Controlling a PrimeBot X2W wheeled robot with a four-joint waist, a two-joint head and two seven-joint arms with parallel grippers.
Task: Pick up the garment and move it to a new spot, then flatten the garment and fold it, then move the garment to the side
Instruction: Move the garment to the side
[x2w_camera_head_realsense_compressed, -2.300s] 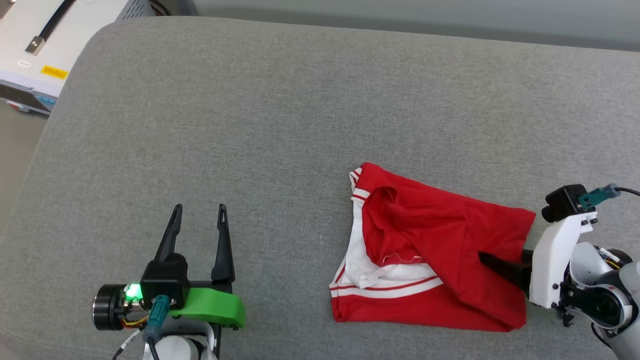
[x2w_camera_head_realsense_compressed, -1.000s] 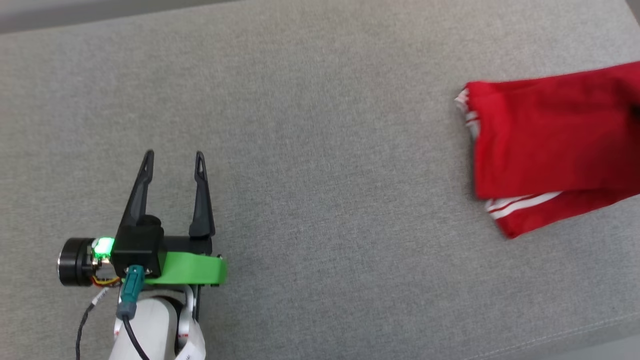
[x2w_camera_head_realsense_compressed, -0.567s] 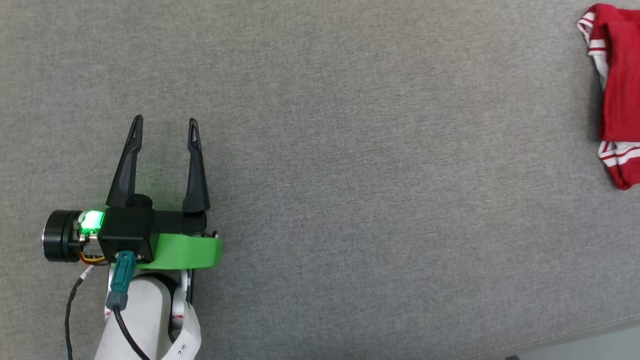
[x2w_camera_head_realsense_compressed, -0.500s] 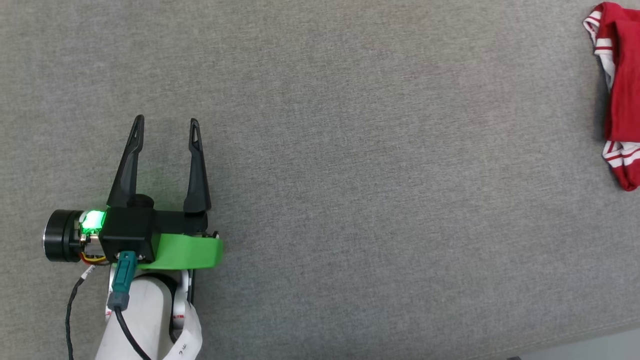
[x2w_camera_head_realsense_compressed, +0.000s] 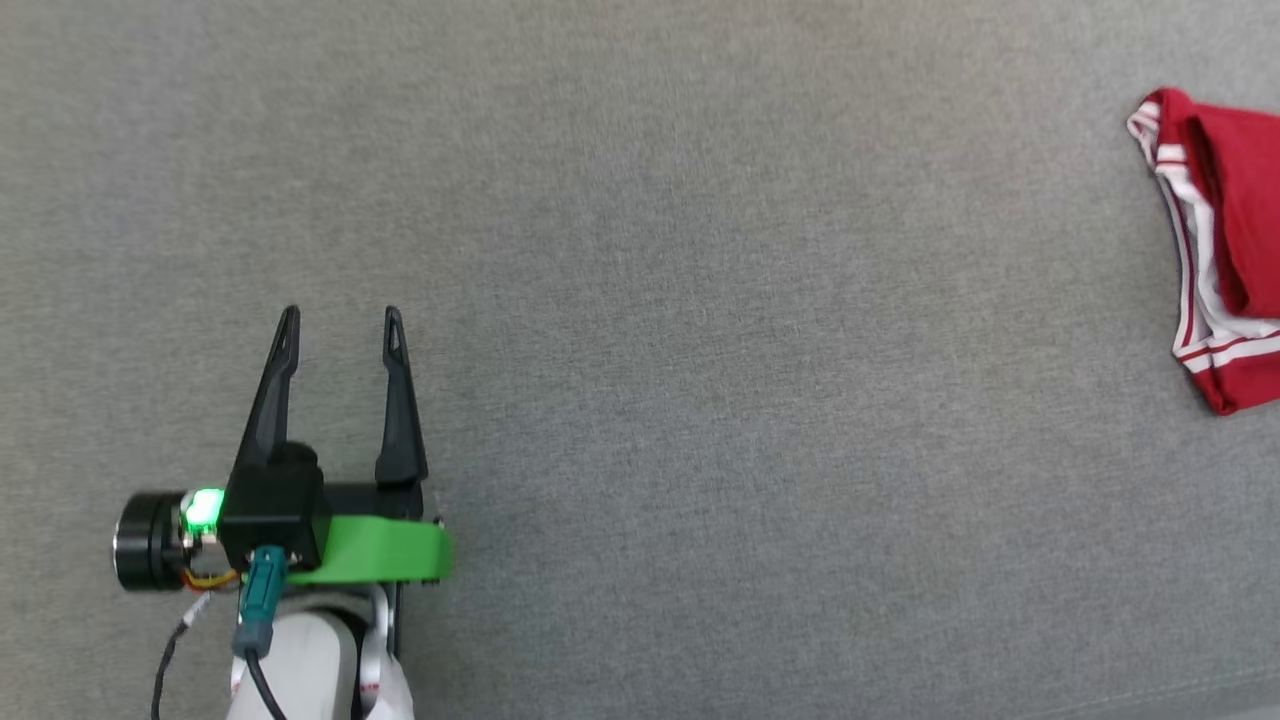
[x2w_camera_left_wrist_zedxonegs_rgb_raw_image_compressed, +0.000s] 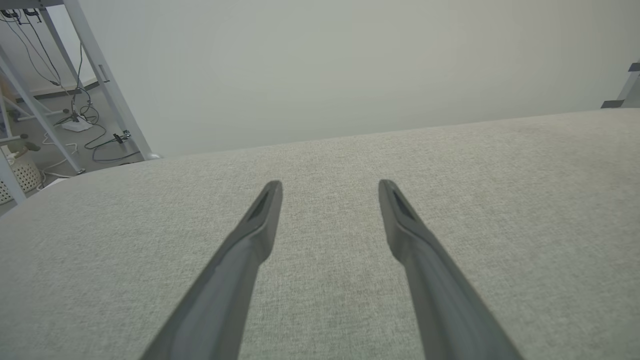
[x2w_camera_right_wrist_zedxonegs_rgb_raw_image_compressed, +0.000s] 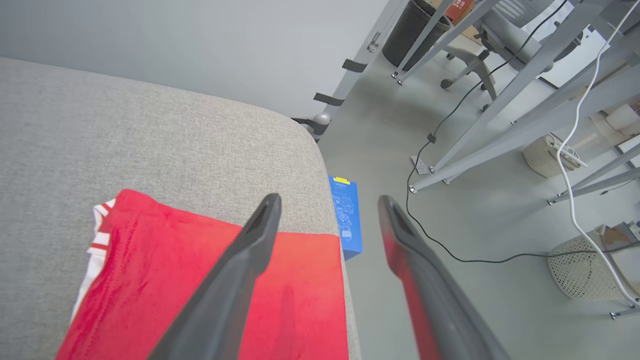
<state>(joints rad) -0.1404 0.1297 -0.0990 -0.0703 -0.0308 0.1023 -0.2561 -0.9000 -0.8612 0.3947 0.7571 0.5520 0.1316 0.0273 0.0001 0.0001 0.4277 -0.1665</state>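
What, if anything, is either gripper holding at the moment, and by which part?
Nothing is held. The left gripper is open over the cushion. The right gripper is open above the garment, which lies loose on the cushion.

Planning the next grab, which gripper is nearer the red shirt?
Right. The right gripper hangs open over the folded red shirt at the edge of the grey cushion; the left gripper sits far across that cushion.

Left gripper spread wide over grey cushion, seemingly hovering.
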